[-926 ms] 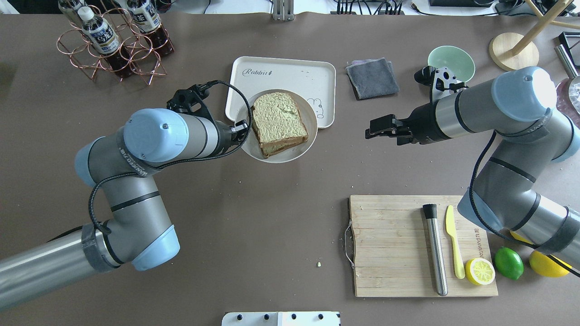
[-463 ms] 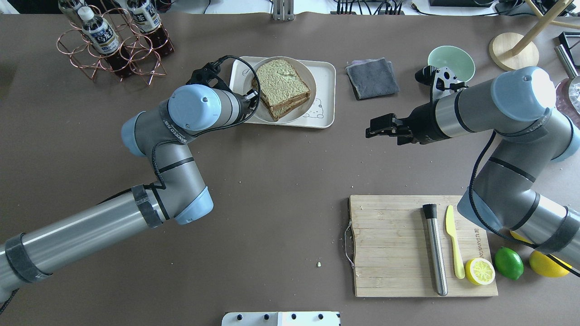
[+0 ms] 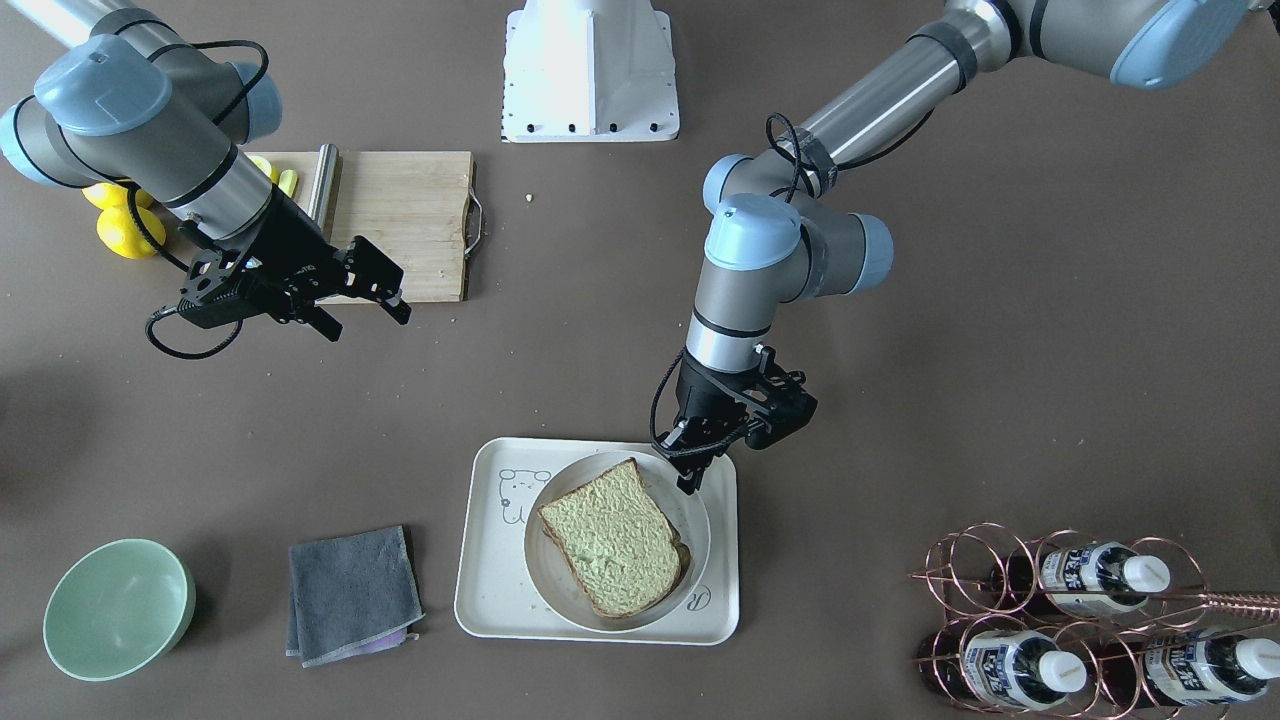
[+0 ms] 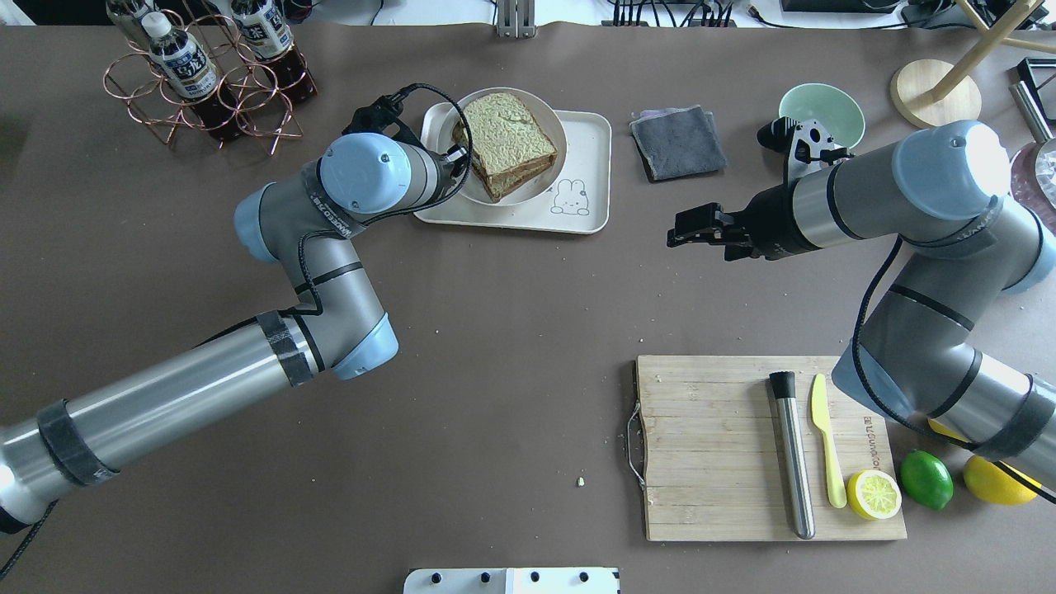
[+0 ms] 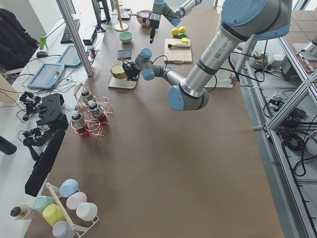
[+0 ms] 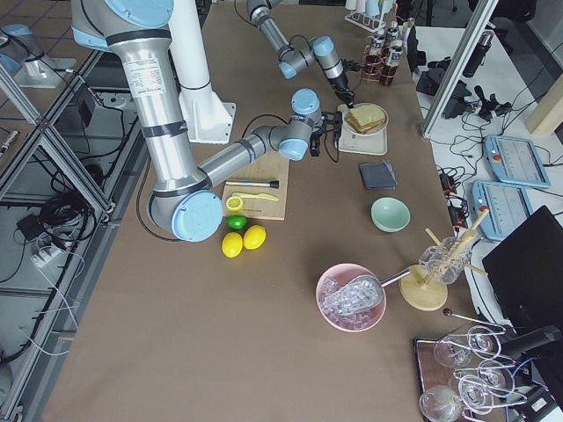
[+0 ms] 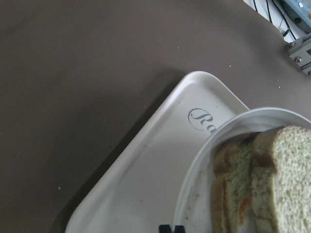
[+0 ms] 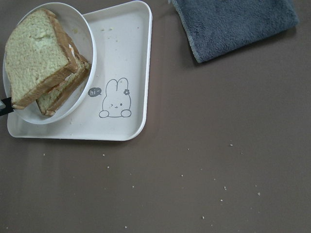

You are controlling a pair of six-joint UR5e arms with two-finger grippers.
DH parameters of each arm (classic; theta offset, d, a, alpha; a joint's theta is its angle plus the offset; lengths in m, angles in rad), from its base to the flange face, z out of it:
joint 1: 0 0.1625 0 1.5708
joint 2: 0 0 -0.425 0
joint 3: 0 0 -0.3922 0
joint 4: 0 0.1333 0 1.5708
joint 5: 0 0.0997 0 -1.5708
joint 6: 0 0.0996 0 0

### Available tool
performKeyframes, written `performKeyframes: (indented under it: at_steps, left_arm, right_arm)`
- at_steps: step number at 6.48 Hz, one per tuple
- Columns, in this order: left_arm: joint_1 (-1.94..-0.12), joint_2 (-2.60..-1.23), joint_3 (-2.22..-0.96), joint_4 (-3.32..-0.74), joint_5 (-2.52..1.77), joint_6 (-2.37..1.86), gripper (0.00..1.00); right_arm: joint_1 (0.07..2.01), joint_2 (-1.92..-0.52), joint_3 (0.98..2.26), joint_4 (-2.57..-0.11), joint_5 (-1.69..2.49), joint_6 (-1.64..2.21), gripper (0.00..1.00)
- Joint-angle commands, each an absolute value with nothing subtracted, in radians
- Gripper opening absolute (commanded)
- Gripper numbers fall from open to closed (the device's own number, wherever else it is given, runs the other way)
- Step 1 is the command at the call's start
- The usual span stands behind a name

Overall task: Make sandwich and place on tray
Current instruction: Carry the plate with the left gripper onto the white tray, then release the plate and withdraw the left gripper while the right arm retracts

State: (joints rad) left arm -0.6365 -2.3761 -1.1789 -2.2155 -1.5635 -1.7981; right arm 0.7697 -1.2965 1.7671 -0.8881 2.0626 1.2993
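Observation:
The sandwich (image 4: 505, 142), two greenish-tan bread slices with brown crust, lies on a round white plate (image 4: 535, 190). A bit of orange shows between the slices in the left wrist view (image 7: 243, 206). The plate is over the left part of the cream tray (image 4: 582, 140); I cannot tell if it rests on it. My left gripper (image 4: 456, 157) is shut on the plate's left rim, also seen from the front (image 3: 690, 478). My right gripper (image 4: 681, 229) is open and empty, hovering to the right of the tray.
A grey cloth (image 4: 678, 142) and a green bowl (image 4: 821, 111) lie right of the tray. A copper bottle rack (image 4: 206, 82) stands at far left. A wooden cutting board (image 4: 718, 445) with a steel tool, yellow knife and lemon half is near right.
My left arm has carried the plate with the sandwich from the tray's near edge away from me, over the tray. The right arm has barely moved.

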Motion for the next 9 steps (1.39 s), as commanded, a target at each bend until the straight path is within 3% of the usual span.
performKeyframes:
  at_steps: [1, 2, 4, 9]
  left_arm:
    - [-0.637, -2.388, -1.169, -2.217, -1.563, -1.783, 0.0]
    - [-0.631, -2.384, -1.167, -2.217, -1.563, -1.754, 0.5]
    - [-0.629, -2.366, -1.169, -2.291, -1.563, -1.692, 0.92]
    - [-0.721, -2.244, -1.346, -2.292, -1.697, -1.629, 0.96]
  right_arm:
    - [0.77, -1.296, 1.766, -0.888, 2.057, 1.299, 1.0]
    - [0.769, -1.296, 1.766, -0.888, 2.051, 1.299, 1.0]
    - [0.77, -1.295, 1.766, -0.888, 2.051, 1.299, 1.0]
    - [0.799, -1.258, 1.767, -0.893, 2.056, 1.304, 1.0]
